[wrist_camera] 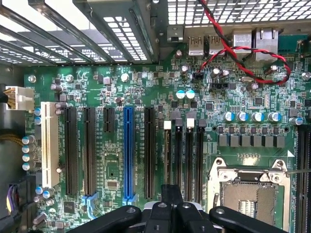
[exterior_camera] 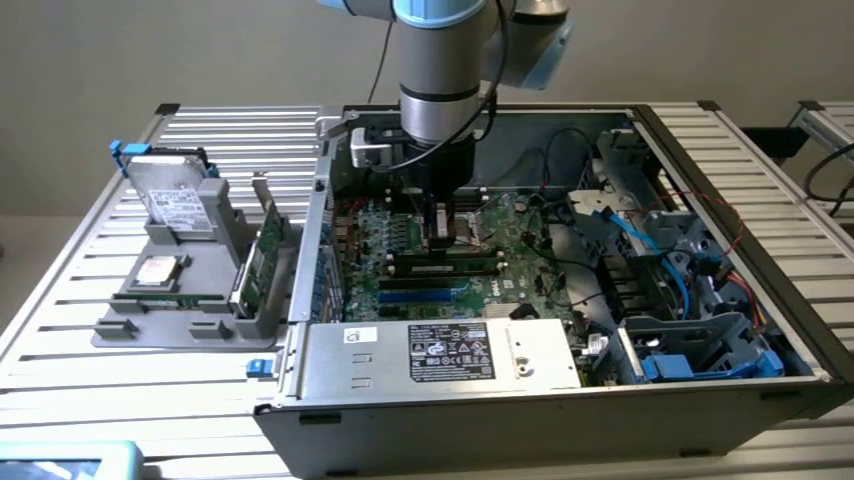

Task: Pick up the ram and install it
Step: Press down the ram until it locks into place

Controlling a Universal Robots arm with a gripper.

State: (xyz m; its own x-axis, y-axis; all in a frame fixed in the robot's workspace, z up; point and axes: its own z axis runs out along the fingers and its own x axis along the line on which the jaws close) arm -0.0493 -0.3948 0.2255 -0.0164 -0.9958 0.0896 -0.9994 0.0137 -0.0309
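Observation:
The ram (exterior_camera: 447,264) is a long thin stick standing on edge in a memory slot of the green motherboard (exterior_camera: 400,240), inside the open computer case. In the wrist view the ram (wrist_camera: 167,155) shows edge-on in the slot nearest the long black card slots, running out from under my fingers. My gripper (exterior_camera: 434,240) hangs straight down over the ram's middle, and its black fingertips (wrist_camera: 171,193) are shut together at the ram's top edge. The rest of the ram's upper edge can be seen beside them.
Other memory slots (wrist_camera: 194,155) and the open CPU socket (wrist_camera: 250,191) lie beside the ram. A red cable (wrist_camera: 243,53) loops over the board. The power supply (exterior_camera: 447,352) and blue-cabled drive cage (exterior_camera: 694,350) line the case. A grey holder (exterior_camera: 174,290) with a hard drive and expansion card stands at the exterior view's left.

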